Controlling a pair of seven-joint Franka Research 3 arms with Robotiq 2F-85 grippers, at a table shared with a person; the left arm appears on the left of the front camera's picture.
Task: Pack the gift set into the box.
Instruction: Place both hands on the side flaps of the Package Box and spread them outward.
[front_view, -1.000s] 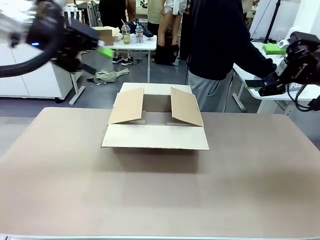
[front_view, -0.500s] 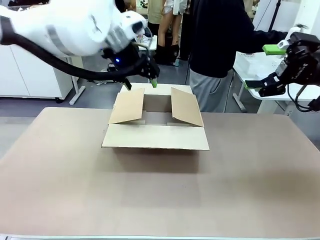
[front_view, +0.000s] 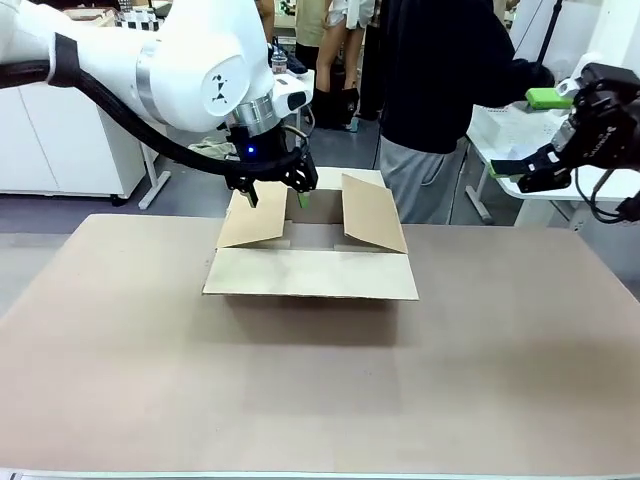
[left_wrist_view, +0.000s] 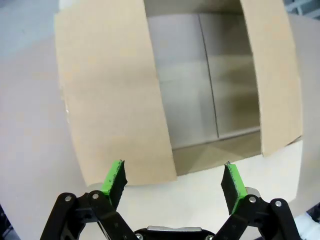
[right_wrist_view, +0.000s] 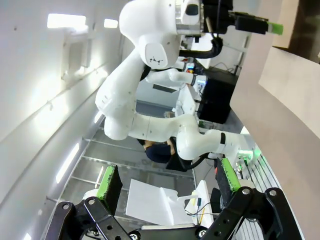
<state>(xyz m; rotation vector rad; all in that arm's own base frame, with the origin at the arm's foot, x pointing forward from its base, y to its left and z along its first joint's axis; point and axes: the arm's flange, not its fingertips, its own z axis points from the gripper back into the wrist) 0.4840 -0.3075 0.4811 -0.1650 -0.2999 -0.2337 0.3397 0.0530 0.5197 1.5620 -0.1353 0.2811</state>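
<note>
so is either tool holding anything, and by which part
Nothing is held. The left tool hangs open over the box; the right tool is open off to the side.

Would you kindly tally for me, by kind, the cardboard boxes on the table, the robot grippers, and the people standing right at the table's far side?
Cardboard box: 1
Grippers: 2 (left gripper, right gripper, both open)
Person at the far side: 1
Total: 4
</note>
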